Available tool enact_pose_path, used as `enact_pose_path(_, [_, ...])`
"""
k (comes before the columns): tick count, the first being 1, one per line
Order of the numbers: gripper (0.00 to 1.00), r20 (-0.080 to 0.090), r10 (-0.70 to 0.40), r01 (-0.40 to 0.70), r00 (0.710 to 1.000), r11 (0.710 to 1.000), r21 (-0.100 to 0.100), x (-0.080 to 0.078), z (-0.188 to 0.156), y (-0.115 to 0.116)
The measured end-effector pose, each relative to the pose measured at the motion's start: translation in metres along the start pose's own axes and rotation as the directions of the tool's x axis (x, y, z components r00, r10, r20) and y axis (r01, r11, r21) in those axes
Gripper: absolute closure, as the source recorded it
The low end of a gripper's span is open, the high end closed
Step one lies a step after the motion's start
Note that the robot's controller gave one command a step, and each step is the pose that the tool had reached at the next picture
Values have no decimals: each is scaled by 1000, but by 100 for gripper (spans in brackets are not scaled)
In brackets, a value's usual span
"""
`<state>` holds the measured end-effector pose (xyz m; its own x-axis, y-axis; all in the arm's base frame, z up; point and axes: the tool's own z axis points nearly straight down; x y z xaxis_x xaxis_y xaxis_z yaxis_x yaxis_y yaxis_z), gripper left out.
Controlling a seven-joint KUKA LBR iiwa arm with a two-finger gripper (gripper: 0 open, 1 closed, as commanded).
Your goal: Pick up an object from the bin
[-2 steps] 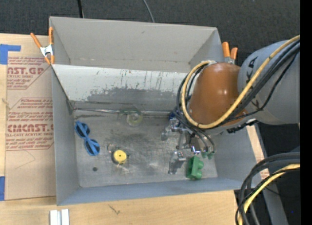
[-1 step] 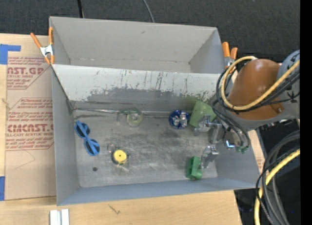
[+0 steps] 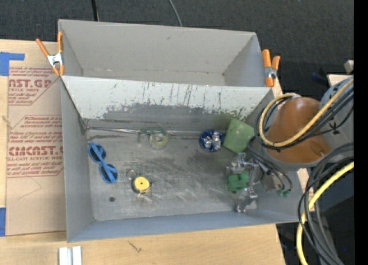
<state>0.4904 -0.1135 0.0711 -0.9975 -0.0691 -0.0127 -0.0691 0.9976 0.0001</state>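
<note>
Bin (image 3: 172, 209): grey metal with a scuffed floor. The pincer is down inside it, close to the wall on the arm's side and near the front wall.
Arm (image 3: 293, 129): comes over the bin's rim behind the pincer, with an orange cover and looped yellow cables.
Pincer (image 3: 242, 184): low, at or just above the floor. I cannot tell how far open it is, nor whether it has hold of anything.
Dark green piece (image 3: 235, 183): sits right at the pincer's middle. It may be a thing from the bin or a bit of the tool itself; I cannot tell which.
Pale green block (image 3: 237, 135): just beyond the pincer toward the back wall, and the nearest loose thing.
Blue loops (image 3: 102, 164): well apart from the pincer, by the far side wall.
Blue and white ball (image 3: 211, 141): near the pincer, beside the block on the side away from the arm.
Clear ring (image 3: 156, 138): farther off, at the foot of the back wall.
Yellow disc (image 3: 141, 184): level with the pincer, well apart, out on the open floor.
Progress: the reach down into the bin looks done. No sure grasp is visible and nothing is raised, so closing and lifting seem still to come.
</note>
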Motion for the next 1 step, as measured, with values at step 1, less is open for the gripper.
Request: enact_pose_path(1, [100,-1,-4,4,1000,1000,0,0,-3,1])
